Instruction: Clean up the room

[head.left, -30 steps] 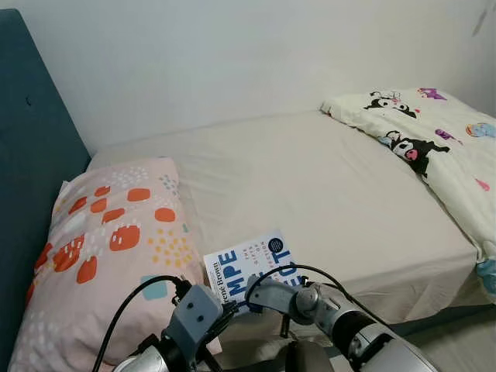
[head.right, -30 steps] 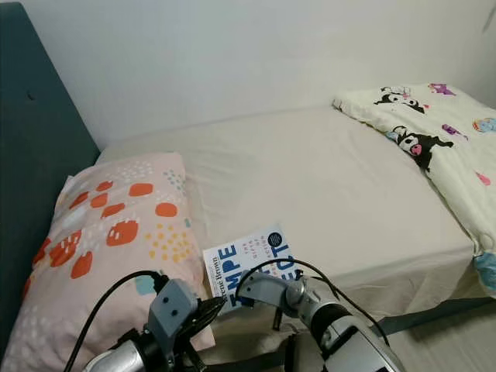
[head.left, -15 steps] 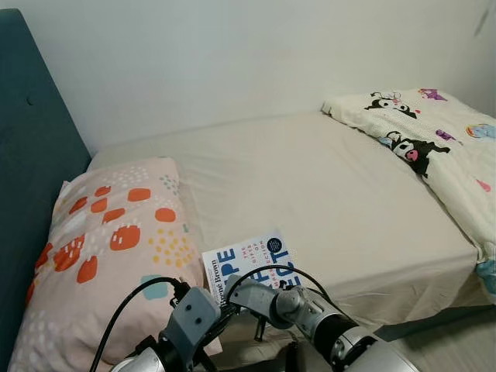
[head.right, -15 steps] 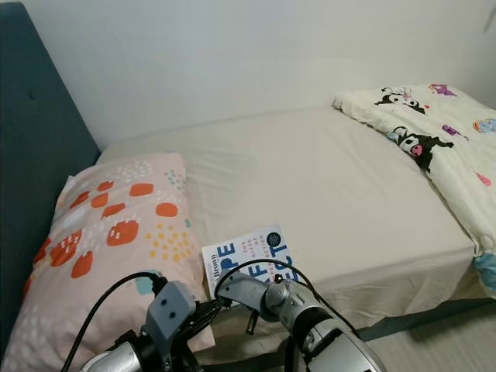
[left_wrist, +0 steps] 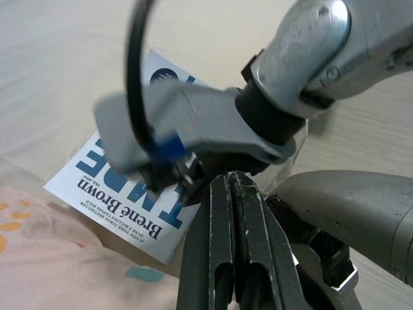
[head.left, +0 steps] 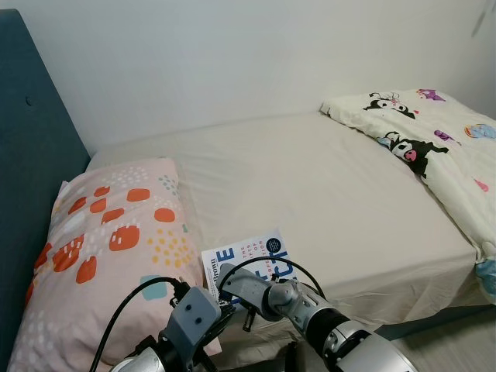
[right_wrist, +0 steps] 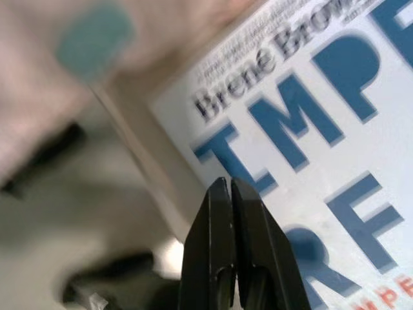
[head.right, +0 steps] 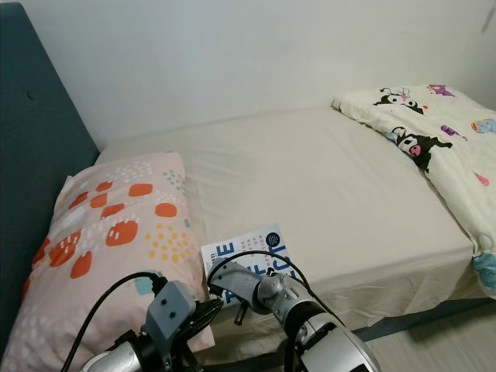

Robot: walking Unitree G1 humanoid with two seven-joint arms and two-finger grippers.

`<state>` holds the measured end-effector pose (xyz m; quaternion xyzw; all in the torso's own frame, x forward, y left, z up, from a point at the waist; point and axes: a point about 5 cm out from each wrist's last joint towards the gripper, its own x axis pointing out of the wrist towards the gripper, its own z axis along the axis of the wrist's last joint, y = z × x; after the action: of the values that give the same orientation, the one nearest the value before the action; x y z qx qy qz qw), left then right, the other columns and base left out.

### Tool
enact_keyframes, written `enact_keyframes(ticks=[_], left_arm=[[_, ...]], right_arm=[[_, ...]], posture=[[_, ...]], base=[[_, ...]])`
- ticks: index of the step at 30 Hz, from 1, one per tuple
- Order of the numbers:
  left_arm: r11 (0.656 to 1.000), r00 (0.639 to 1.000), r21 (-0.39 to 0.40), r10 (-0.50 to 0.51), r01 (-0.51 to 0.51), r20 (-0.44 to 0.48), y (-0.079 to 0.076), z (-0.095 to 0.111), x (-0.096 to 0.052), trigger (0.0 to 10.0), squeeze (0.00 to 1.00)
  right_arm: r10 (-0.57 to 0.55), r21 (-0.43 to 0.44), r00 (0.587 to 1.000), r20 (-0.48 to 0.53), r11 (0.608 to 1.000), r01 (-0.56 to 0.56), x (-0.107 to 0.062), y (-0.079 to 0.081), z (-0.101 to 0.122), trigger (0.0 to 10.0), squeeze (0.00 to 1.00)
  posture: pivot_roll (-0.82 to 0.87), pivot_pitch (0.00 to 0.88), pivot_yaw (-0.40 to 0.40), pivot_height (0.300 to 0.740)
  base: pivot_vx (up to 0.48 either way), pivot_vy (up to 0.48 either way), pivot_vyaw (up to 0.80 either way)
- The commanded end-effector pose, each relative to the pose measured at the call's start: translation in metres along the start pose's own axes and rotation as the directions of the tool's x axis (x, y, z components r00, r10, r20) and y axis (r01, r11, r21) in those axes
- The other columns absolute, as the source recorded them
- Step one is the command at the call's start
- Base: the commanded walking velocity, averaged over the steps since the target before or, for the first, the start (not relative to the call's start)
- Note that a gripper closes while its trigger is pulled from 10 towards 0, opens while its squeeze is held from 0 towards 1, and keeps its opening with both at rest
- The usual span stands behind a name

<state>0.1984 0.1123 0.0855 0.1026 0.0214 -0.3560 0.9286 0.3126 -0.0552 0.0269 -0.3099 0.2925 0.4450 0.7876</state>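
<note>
1. White and blue, the book (head.left: 249,259) lies on the bed (head.left: 325,186) at its near edge, just beside the pillow (head.left: 108,248).
2. Right gripper (right_wrist: 233,194) has its jaws pressed together, empty, tips just over the book's cover near its edge.
3. Left gripper (left_wrist: 229,187) also has its jaws closed on nothing, tips close beside the right wrist, the book just beyond them.
</note>
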Motion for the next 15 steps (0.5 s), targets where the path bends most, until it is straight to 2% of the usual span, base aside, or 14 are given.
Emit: enact_keyframes(ticks=[1,3,4,5,6,8,9,10,11,12,14,15], left_arm=[[1.000,1.000,0.018,0.008,-0.007,-0.010,0.003,-0.001,-0.004,10.0,0.00],[1.000,1.000,0.018,0.008,-0.007,-0.010,0.003,-0.001,-0.004,10.0,0.00],[0.999,0.999,0.018,0.042,-0.042,-0.010,0.008,-0.001,-0.005,10.0,0.00],[0.999,0.999,0.018,0.042,-0.042,-0.010,0.008,-0.001,-0.005,10.0,0.00],[0.988,0.987,0.018,0.157,-0.156,-0.020,0.023,-0.004,-0.006,10.0,0.00],[0.988,0.987,0.018,0.157,-0.156,-0.020,0.023,-0.004,-0.006,10.0,0.00],[0.941,0.940,0.002,0.338,-0.338,-0.053,0.043,-0.009,-0.006,10.0,0.00],[0.862,0.859,-0.024,0.503,-0.507,-0.091,0.060,-0.016,-0.008,10.0,0.00],[0.862,0.859,-0.024,0.503,-0.507,-0.091,0.060,-0.016,-0.008,10.0,0.00],[0.785,0.784,-0.042,0.612,-0.618,-0.108,0.071,-0.020,-0.009,10.0,0.00],[0.785,0.784,-0.042,0.612,-0.618,-0.108,0.071,-0.020,-0.009,10.0,0.00],[0.718,0.721,-0.073,0.681,-0.692,-0.127,0.077,-0.023,-0.010,10.0,0.00]], right_arm=[[0.003,0.020,0.999,0.049,1.000,-0.004,0.000,-0.002,0.010,10.0,0.00],[0.003,0.020,0.999,0.049,1.000,-0.004,0.000,-0.002,0.010,10.0,0.00],[0.013,0.111,0.987,0.157,0.993,-0.031,-0.005,-0.010,0.026,10.0,0.00],[0.013,0.111,0.987,0.157,0.993,-0.031,-0.005,-0.010,0.026,10.0,0.00],[-0.057,0.192,0.957,0.286,0.981,0.001,-0.017,-0.029,0.043,10.0,0.00],[-0.057,0.192,0.957,0.286,0.981,0.001,-0.017,-0.029,0.043,10.0,0.00],[-0.199,0.257,0.907,0.371,0.961,0.106,-0.032,-0.049,0.053,10.0,0.00],[-0.335,0.307,0.848,0.410,0.927,0.217,-0.043,-0.063,0.054,10.0,0.00],[-0.335,0.307,0.848,0.410,0.927,0.217,-0.043,-0.063,0.054,10.0,0.00],[-0.443,0.350,0.792,0.420,0.884,0.309,-0.049,-0.069,0.051,10.0,0.00],[-0.443,0.350,0.792,0.420,0.884,0.309,-0.049,-0.069,0.051,10.0,0.00],[-0.523,0.375,0.743,0.417,0.844,0.383,-0.050,-0.065,0.040,10.0,0.00]], posture=[[-0.01,0.050,-0.043,0.580],[-0.01,0.050,-0.043,0.580],[-0.02,0.038,-0.041,0.580],[-0.02,0.038,-0.041,0.580],[-0.03,0.015,-0.034,0.580],[-0.03,0.015,-0.034,0.580],[-0.04,0.000,-0.025,0.580],[-0.05,0.000,-0.014,0.580],[-0.05,0.000,-0.014,0.580],[-0.05,0.000,-0.008,0.580],[-0.05,0.000,-0.008,0.580],[-0.05,0.000,-0.002,0.580]], base=[[0.000,0.000,0.00],[0.000,0.000,0.00],[0.000,0.000,0.00],[0.000,0.000,0.00],[0.000,0.000,0.00],[0.000,0.000,0.00],[0.000,0.000,0.00],[0.000,0.000,0.00],[0.000,0.000,0.00],[0.000,0.000,0.00],[0.000,0.000,0.00],[0.000,0.000,0.00]])
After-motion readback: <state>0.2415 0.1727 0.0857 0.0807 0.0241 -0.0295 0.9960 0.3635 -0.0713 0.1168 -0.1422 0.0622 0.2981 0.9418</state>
